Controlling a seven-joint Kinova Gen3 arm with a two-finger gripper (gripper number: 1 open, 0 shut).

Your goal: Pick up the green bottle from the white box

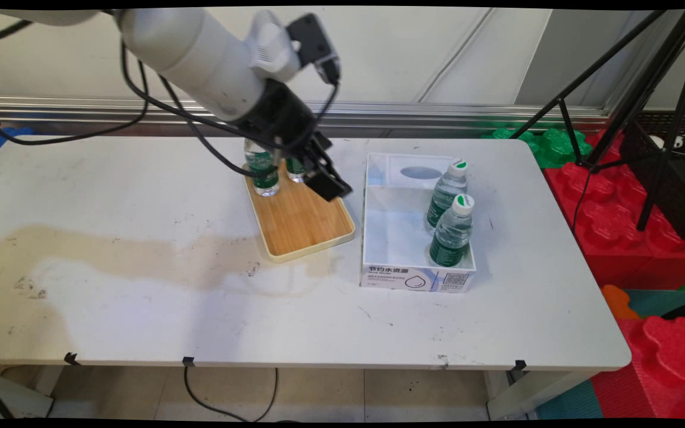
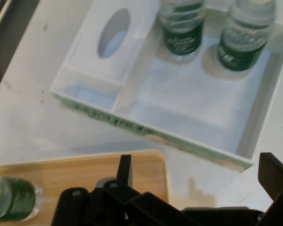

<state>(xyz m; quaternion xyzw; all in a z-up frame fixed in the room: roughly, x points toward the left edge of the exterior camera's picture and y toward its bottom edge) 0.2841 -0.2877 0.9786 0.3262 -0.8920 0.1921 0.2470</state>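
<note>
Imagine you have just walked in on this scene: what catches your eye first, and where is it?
The black two-finger end effector hangs open over the near right corner of a rectangular bamboo tray at the table's middle, with two clear green-labelled water bottles standing on that tray. To the tray's right sits a white open-topped cardboard box with two more bottles upright along its right side.

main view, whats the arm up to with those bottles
The white arm's gripper hangs over the near right corner of the wooden tray, jaws open and empty. Two water bottles stand on that tray toward its far end. Two more bottles stand upright in the white box to the right.
</note>
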